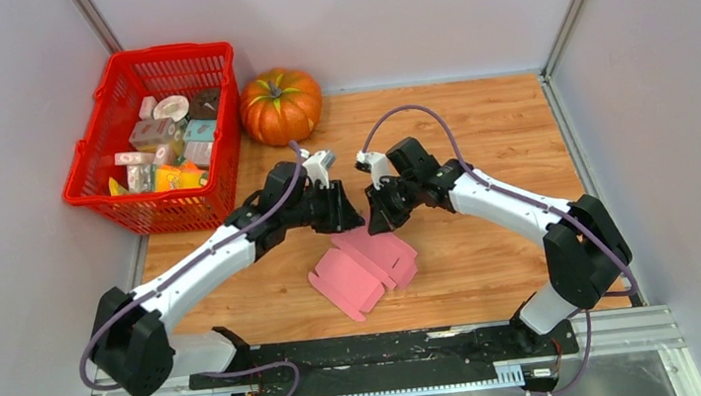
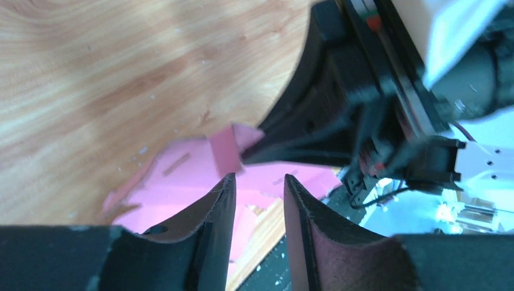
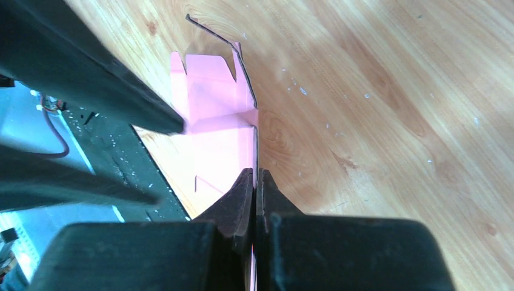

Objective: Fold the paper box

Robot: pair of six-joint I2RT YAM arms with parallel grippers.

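You have a wooden table (image 1: 479, 134). A flat pink paper box (image 1: 365, 268) lies near its middle, toward 6 o'clock. An orange pumpkin (image 1: 280, 104) sits at 11 o'clock, and a red basket (image 1: 178, 208) at 10.

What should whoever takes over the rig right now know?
Left end effector: open, holding nothing, well above the paper box.
Right end effector: shut on one edge of the paper box.
Paper box: mostly flat sheet on the table, between the arms.
Done: one side flap looks raised.
Left: nearly all the folds.
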